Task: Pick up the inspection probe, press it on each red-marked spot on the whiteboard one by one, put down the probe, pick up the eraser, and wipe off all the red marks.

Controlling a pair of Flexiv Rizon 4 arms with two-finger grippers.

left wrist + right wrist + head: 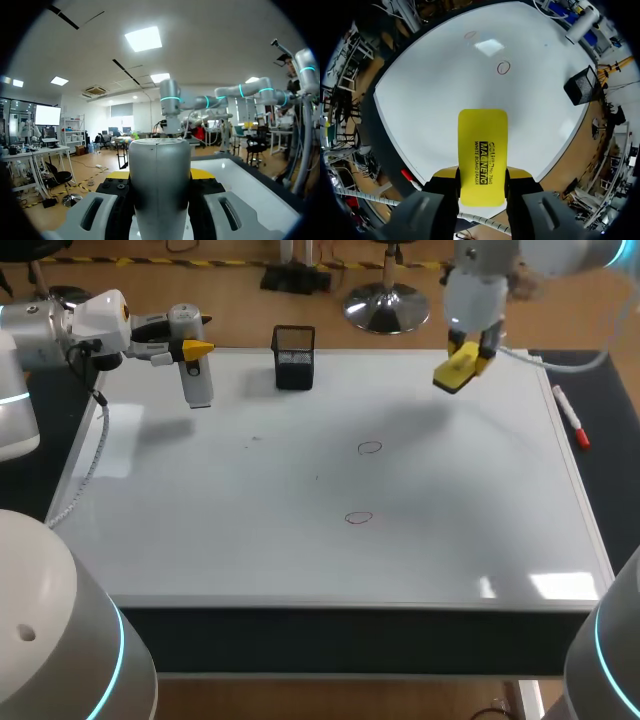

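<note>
Probe (159,195) is clamped in your left gripper (160,174), with one yellow-tipped finger against each side of its silver barrel. In the head view the probe hangs tip-down over the far left corner of the whiteboard (250,510), well apart from both marks. This keeps the left arm clear of the wiping area. The tip does not touch the board. Treat this as a parked hold: the probe is not yet set down, although the task calls for that before erasing.

The eraser (482,155) is held in your right gripper (482,173), fingers closed on its two long edges. This leaves the wiping face free and turned toward the board. It hangs above the far right part of the board, not in contact.

The farther red mark (370,448) and the nearer red mark (358,518) lie near the board's middle, both intact. Wiping has likely not begun.

The black holder (293,357) stands at the far edge between the grippers. The red marker (572,417) lies beside the board's right edge. Keep your sweep short of both.
</note>
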